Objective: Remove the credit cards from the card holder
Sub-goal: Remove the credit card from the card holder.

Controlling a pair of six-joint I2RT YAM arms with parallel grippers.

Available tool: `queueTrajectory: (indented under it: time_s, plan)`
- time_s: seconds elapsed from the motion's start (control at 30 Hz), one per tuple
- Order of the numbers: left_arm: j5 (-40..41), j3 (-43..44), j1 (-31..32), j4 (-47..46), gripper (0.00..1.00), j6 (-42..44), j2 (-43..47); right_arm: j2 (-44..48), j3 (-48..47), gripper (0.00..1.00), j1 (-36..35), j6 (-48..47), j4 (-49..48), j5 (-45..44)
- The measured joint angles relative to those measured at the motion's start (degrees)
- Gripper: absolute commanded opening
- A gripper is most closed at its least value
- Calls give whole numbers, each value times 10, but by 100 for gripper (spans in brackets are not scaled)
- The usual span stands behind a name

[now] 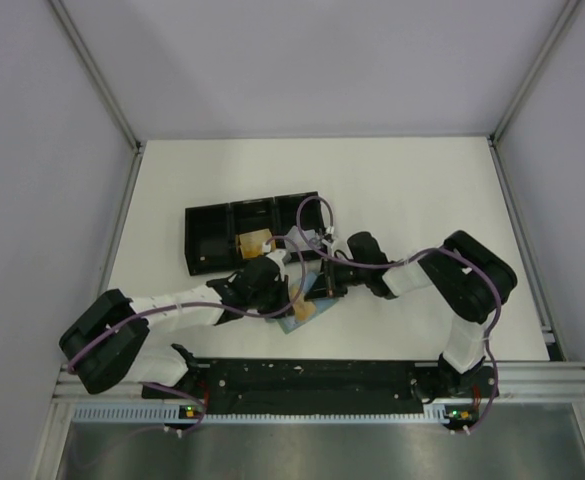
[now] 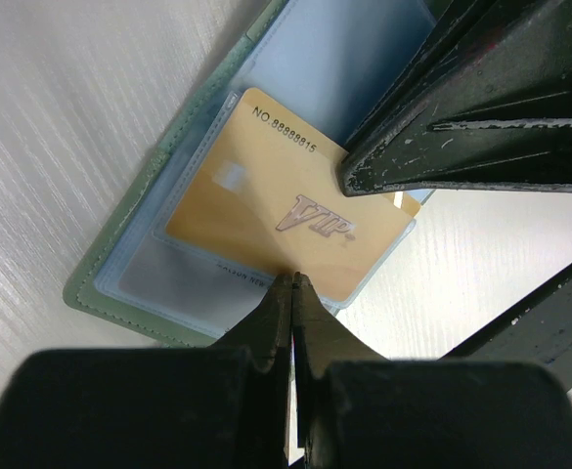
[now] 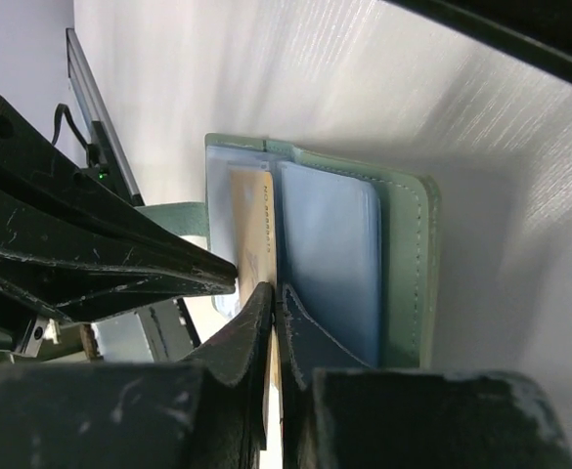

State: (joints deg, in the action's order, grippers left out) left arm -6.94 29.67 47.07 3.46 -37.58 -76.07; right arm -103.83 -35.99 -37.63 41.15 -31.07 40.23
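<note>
The card holder (image 2: pixel 119 283), pale green with clear blue sleeves, lies open on the white table (image 2: pixel 51 117), and also shows in the top view (image 1: pixel 299 318). A gold credit card (image 2: pixel 266 210) marked VIP sticks partway out of a sleeve. My right gripper (image 3: pixel 278 293) is shut on this card's edge (image 3: pixel 256 259); its dark fingers (image 2: pixel 442 147) reach in from the right. My left gripper (image 2: pixel 293 278) is shut with nothing between its fingers, tips touching the card's near edge. Both grippers meet over the holder: left gripper (image 1: pixel 280 292), right gripper (image 1: pixel 312 293).
A long black tray (image 1: pixel 217 240) with three compartments lies just behind the holder. A tan card (image 1: pixel 253 243) rests in it, and something pale grey (image 1: pixel 297 238) sits at its right end. The arm bases' rail (image 1: pixel 312 378) runs along the near edge.
</note>
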Motion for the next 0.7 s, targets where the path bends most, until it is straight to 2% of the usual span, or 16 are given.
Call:
queueTrajectory:
  time_s: [0.37, 0.53, 0.7]
  plan:
    - [1, -3, 1, -3, 0, -1, 2, 3, 24, 0, 57, -2, -14, 35]
    - [1, -3, 1, -3, 0, -1, 3, 3, 26, 1, 59, -6, -16, 40]
    - [1, -11, 2, 0, 0, -1, 15, 3, 26, 17, 59, -5, -24, 43]
